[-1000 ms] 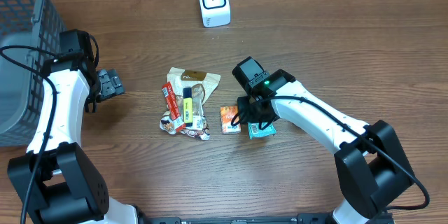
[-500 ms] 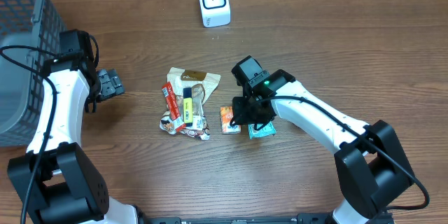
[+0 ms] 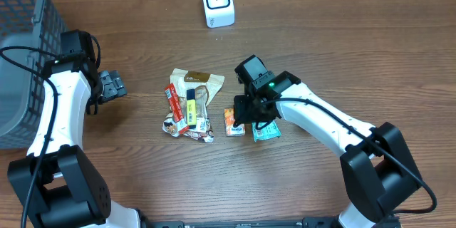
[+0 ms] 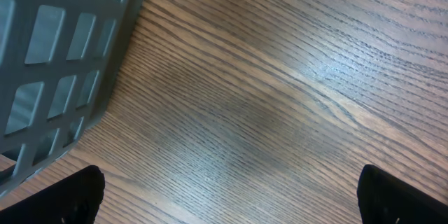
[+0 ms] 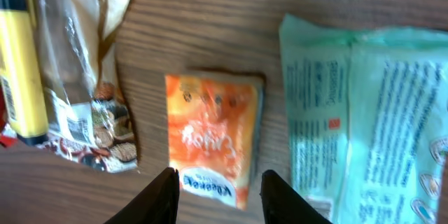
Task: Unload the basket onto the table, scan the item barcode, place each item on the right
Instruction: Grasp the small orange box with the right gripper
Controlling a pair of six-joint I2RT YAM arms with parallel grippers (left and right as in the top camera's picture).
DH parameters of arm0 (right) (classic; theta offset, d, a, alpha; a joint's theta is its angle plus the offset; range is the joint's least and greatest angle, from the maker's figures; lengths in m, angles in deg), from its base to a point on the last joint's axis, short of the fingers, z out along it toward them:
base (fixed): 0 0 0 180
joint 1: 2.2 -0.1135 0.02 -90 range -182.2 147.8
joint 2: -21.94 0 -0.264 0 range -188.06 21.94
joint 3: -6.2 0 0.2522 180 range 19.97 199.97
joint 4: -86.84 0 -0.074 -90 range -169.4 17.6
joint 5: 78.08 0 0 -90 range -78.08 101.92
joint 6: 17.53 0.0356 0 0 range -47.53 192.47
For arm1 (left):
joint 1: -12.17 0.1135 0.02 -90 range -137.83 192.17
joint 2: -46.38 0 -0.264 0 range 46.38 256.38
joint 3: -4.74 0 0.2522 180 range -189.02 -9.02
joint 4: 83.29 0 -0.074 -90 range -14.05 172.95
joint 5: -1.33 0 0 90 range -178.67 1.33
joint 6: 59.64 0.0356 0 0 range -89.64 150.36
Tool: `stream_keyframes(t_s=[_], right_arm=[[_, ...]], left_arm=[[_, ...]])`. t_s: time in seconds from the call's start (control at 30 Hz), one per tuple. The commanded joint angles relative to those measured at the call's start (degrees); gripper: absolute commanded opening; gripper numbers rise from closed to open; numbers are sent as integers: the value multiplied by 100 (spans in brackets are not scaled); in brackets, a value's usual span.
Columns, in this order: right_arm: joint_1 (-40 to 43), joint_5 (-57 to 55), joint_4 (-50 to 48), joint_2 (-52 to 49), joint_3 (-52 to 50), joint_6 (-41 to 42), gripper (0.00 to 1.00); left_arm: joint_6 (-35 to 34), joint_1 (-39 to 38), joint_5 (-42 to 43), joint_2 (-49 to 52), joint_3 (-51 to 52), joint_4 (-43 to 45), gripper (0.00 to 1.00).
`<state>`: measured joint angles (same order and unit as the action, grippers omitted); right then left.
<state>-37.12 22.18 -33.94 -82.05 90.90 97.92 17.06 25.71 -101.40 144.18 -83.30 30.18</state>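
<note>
A small orange packet (image 3: 233,122) lies flat on the wooden table, just right of the snack pile. My right gripper (image 3: 247,116) hangs low over it. In the right wrist view the orange packet (image 5: 213,136) lies between my right gripper (image 5: 218,176) fingers. The jaws are partly spread, one fingertip close to each side edge of its near end, and the packet is not crumpled. The white barcode scanner (image 3: 217,2) stands at the table's far edge. My left gripper (image 3: 112,85) is wide open over bare wood at the left, also seen as left gripper (image 4: 227,203).
A teal packet (image 3: 267,132) lies right of the orange one, beside the right fingers, also seen as teal packet (image 5: 364,112). A pile of snack wrappers (image 3: 189,107) lies at centre. A grey mesh basket (image 3: 21,50) fills the left edge.
My right gripper has shifted slightly left, from over the teal packet onto the orange packet, and its jaws have narrowed. The left arm has not moved.
</note>
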Motion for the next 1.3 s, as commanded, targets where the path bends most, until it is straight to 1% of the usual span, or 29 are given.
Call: stream_keyframes(t_s=[0.0,0.13,0.33,0.83,1.1,1.13,1.2,1.23,1.27], right_arm=[[-7,39,-214,20,-315,149,38],[-7,63,-623,20,-619,358,31],[-7,197,-1161,20,-1062,610,27],[-17,249,-1390,-2,-1088,629,27],[-17,275,-1460,-232,-1088,763,26],[-17,299,-1486,-251,-1088,765,25],[-17,361,-1521,-256,-1088,763,19],[-17,387,-1521,-256,-1088,761,18],[-17,501,-1523,-256,-1086,761,13]], left_arm=[[63,-4,-76,-116,-90,-7,100],[66,-4,-76,-116,-90,-9,100],[63,-4,-76,-116,-90,-9,100],[66,-4,-76,-116,-90,-9,100],[63,-4,-76,-116,-90,-9,100],[63,-4,-76,-116,-90,-9,100],[66,-4,-76,-116,-90,-9,100],[66,-4,-76,-116,-90,-9,100],[66,-4,-76,-116,-90,-9,100]])
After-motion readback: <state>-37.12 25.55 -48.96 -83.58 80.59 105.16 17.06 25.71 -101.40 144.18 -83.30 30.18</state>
